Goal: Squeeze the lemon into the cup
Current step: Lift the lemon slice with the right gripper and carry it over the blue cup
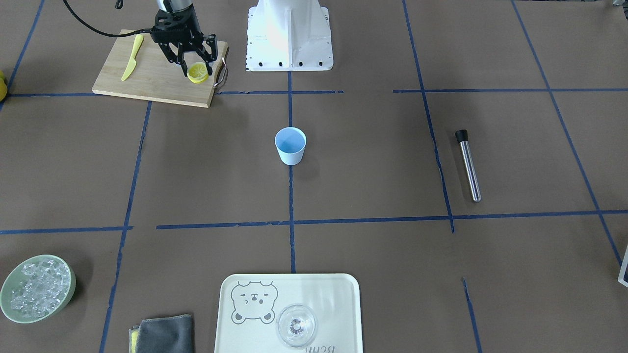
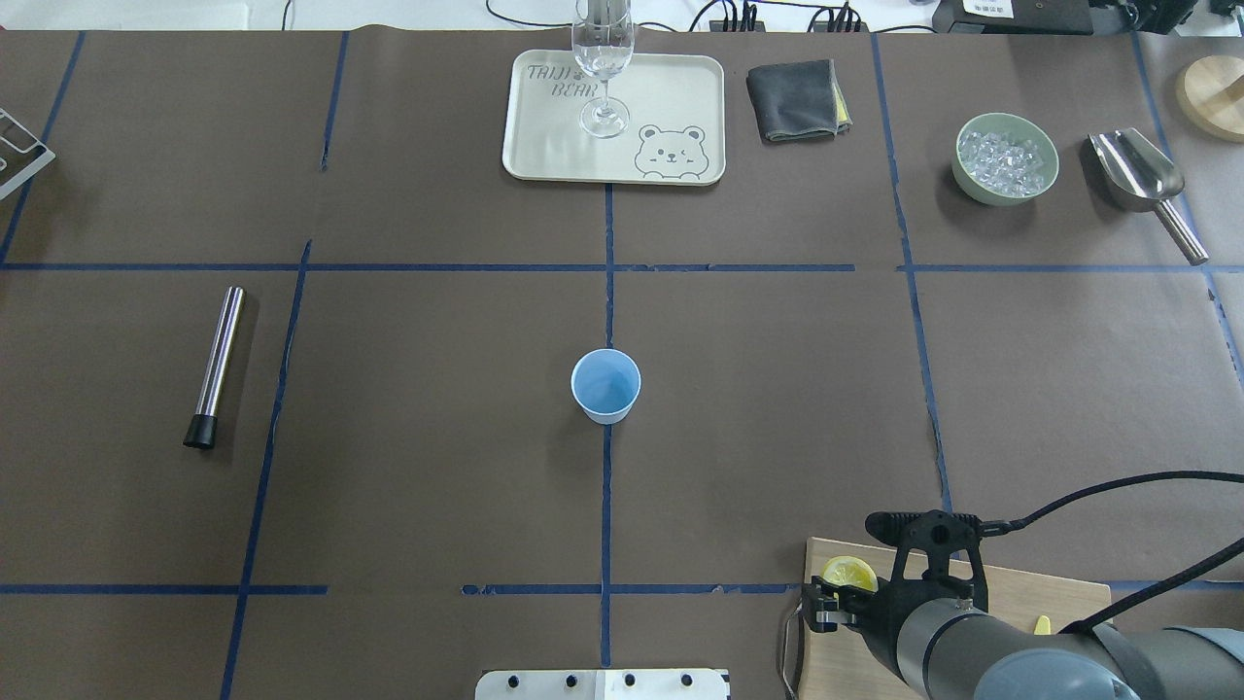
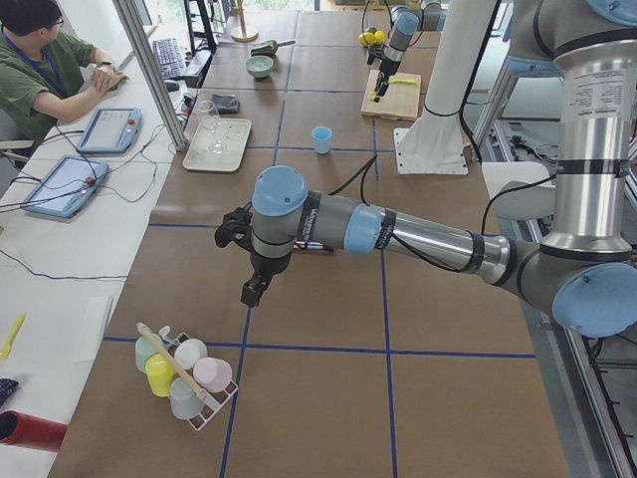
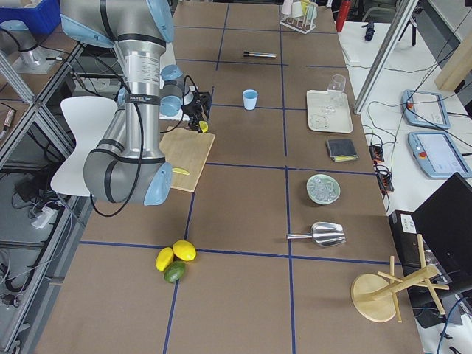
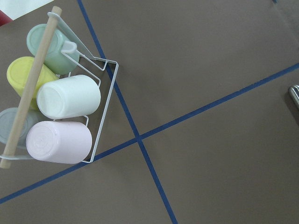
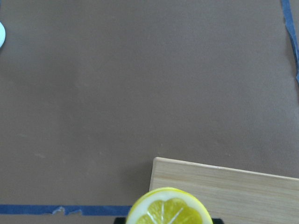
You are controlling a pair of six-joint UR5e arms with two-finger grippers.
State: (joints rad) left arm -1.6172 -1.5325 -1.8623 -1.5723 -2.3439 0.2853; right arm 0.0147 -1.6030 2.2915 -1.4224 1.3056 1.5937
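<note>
Right gripper is pinching the lemon slice, fingers closed in on the rind from both sides. The slice sits at the fingertips over the corner of the wooden cutting board nearest the table centre. Can't tell whether it's clear of the board or resting on it.

Slice itself: round, bright yellow rind, pale yellow flesh split into wedges by thin white membranes. The right wrist view has it on edge, cut face to the camera, upper half only — the rest is cut off by the bottom of the picture. In the overhead view it's a small yellow wedge just ahead of the gripper body.

Yellow plastic knife lies flat on the same board, on the far side of the gripper from the slice.

Cup is light blue and tapered, upright with its mouth open, standing on the centre tape line mid-table — well apart from the slice.

Left gripper hangs near a wire rack of mugs at the table's left end. It shows only in the side view, so can't tell whether it's spread or closed.
</note>
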